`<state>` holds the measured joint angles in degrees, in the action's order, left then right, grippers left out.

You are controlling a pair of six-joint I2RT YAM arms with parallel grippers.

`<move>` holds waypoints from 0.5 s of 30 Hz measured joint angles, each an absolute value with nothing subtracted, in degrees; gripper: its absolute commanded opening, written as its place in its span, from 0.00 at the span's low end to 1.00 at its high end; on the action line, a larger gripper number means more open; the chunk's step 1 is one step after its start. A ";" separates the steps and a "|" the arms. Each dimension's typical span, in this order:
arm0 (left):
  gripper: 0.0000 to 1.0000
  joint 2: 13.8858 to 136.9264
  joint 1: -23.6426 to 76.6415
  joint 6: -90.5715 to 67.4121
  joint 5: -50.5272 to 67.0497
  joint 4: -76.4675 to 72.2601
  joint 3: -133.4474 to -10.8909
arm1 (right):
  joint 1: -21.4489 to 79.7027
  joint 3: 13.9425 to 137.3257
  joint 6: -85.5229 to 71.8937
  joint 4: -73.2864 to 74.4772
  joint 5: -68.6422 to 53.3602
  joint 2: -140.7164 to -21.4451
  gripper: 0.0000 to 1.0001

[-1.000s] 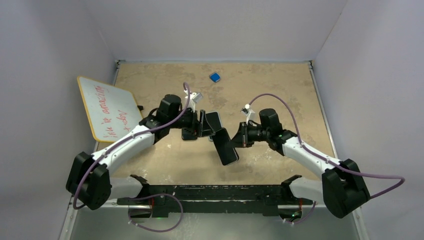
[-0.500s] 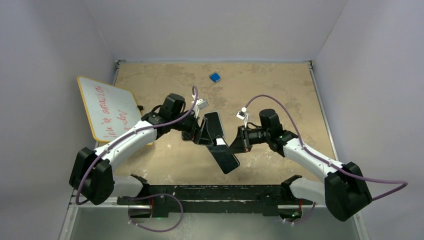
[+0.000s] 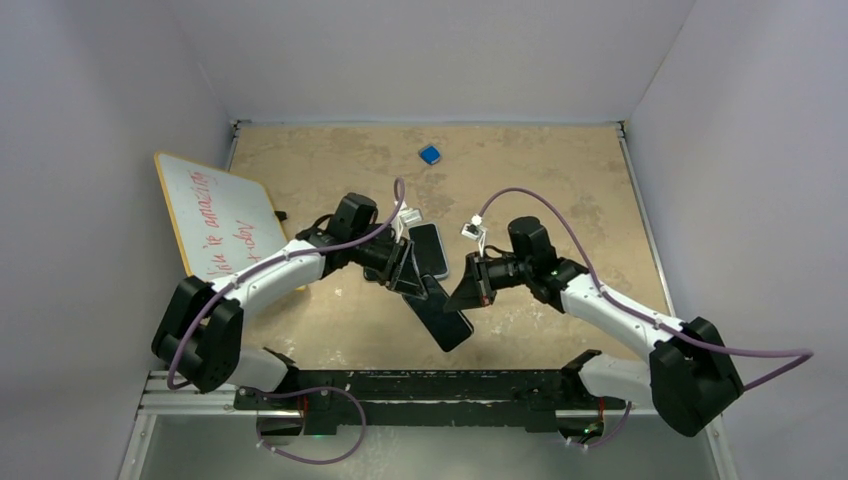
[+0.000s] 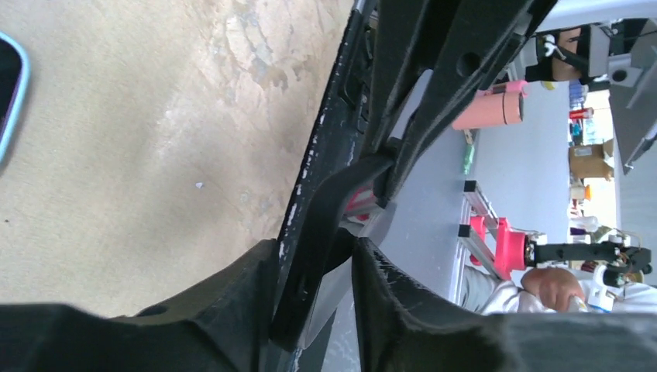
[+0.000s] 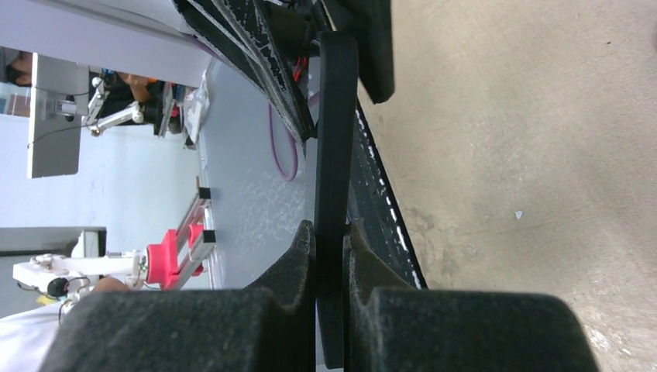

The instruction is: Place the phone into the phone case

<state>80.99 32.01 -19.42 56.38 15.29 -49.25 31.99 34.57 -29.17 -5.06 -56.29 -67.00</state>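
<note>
The right hand clamped the phone, slanted toward the near edge of the bench. The left hand straddled it, hold unclear; another phone lay alongside.

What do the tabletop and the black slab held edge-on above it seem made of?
Tabletop: tan, matte, mottled with paler worn patches; perhaps a worn board or mat, unclear which. Black slab: thin, rounded edges, dull even black without glare; probably plastic or rubber.
</note>
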 measured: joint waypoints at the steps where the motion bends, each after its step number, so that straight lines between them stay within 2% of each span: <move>1: 0.26 80.99 32.01 -19.64 57.32 14.92 -48.99 | 31.99 34.83 -29.19 -5.04 -56.12 -67.29 0.04; 3: 0.14 80.99 31.99 -20.14 59.22 14.09 -48.58 | 31.97 35.16 -29.10 -4.60 -56.18 -67.92 0.11; 6: 0.02 80.64 31.64 -21.85 62.70 11.77 -47.29 | 31.92 35.38 -28.56 -3.46 -56.53 -68.62 0.38; 9: 0.00 79.61 31.86 -26.24 63.13 7.33 -45.34 | 31.64 35.40 -30.61 -3.77 -53.28 -68.60 0.59; 11: 0.00 79.11 32.10 -31.33 61.67 2.48 -43.42 | 30.55 35.29 -33.52 -6.00 -51.24 -67.79 0.79; 12: 0.00 78.59 32.14 -34.37 60.84 -0.34 -42.13 | 29.43 34.87 -35.51 -7.75 -50.02 -66.67 0.84; 15: 0.00 76.38 32.12 -41.56 58.61 -5.98 -40.38 | 26.22 32.73 -40.03 -11.49 -46.35 -61.65 0.88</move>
<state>76.38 32.12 -41.56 58.61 -5.98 -40.38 26.22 32.73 -40.03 -11.49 -46.35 -61.65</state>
